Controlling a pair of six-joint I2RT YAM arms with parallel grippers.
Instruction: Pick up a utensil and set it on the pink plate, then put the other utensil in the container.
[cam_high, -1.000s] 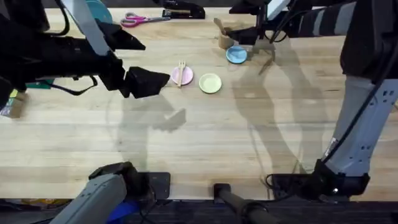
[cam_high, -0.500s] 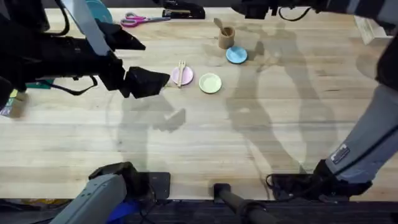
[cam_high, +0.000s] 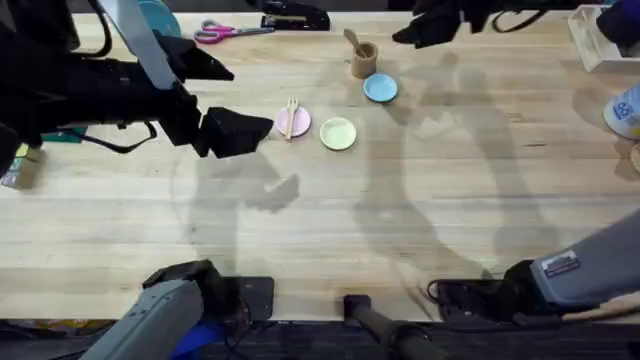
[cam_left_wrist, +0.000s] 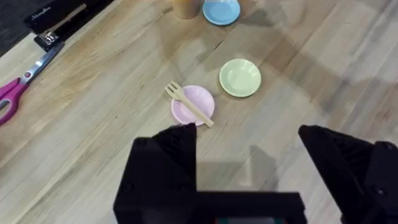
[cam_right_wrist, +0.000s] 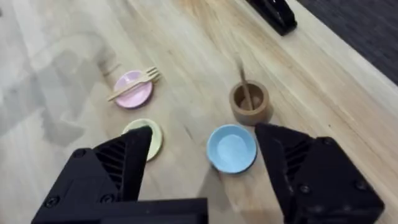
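Resting across round pink plate (cam_left_wrist: 193, 104): flat wooden fork (cam_left_wrist: 188, 104), seemingly pale.

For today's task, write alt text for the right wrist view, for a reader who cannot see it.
A wooden fork lies across the pink plate, and a wooden spoon stands in the brown cup on a wooden table. A light blue plate and a yellow-green plate sit nearer the open right end effector.
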